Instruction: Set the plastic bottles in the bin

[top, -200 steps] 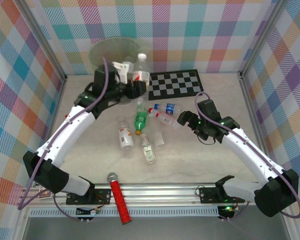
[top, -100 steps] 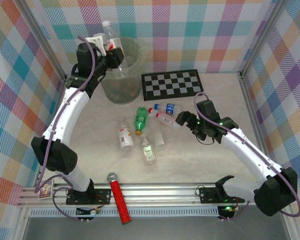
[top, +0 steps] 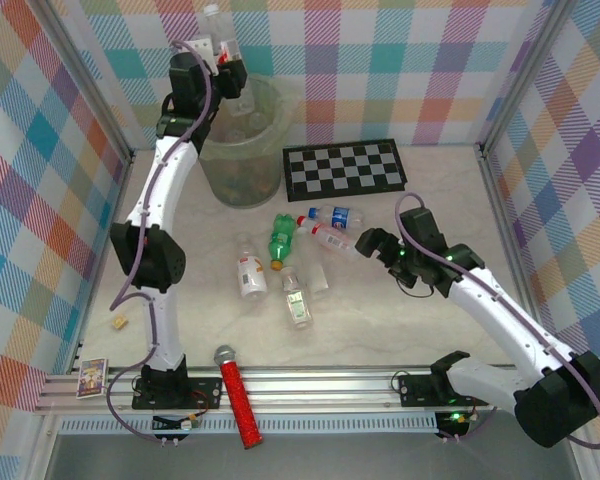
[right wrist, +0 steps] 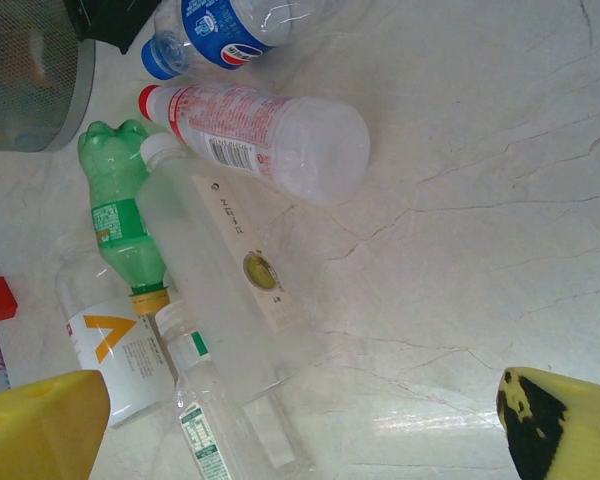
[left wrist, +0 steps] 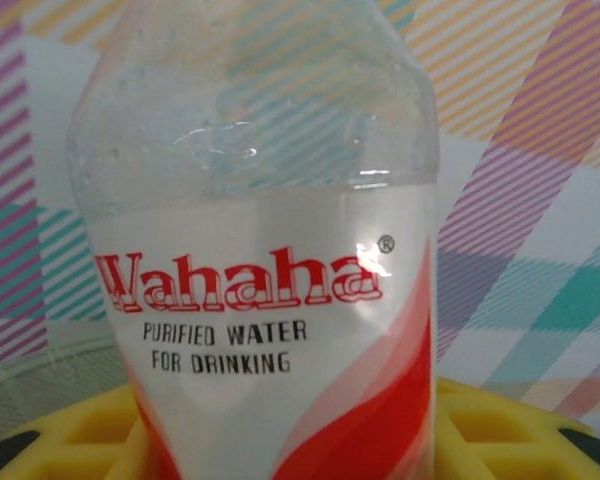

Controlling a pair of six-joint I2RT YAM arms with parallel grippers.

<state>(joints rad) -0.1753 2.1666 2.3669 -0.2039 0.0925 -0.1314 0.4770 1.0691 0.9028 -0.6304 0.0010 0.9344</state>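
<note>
The left gripper (top: 223, 62) has its jaws clamped on a Wahaha bottle (left wrist: 260, 280), upright above the bin (top: 238, 175) near its far-left rim (release looks close). The right gripper (top: 366, 241), jaws wide, faces the red-capped bottle (right wrist: 260, 135) lying on the worktop (top: 400, 320).

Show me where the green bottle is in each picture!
Top external: the green bottle lies mid-table, nearer the arms than the bin.
Right wrist: the green bottle is at the left, yellow cap pointing down.
Shared landmark: the red-capped bottle lying beside it.
</note>
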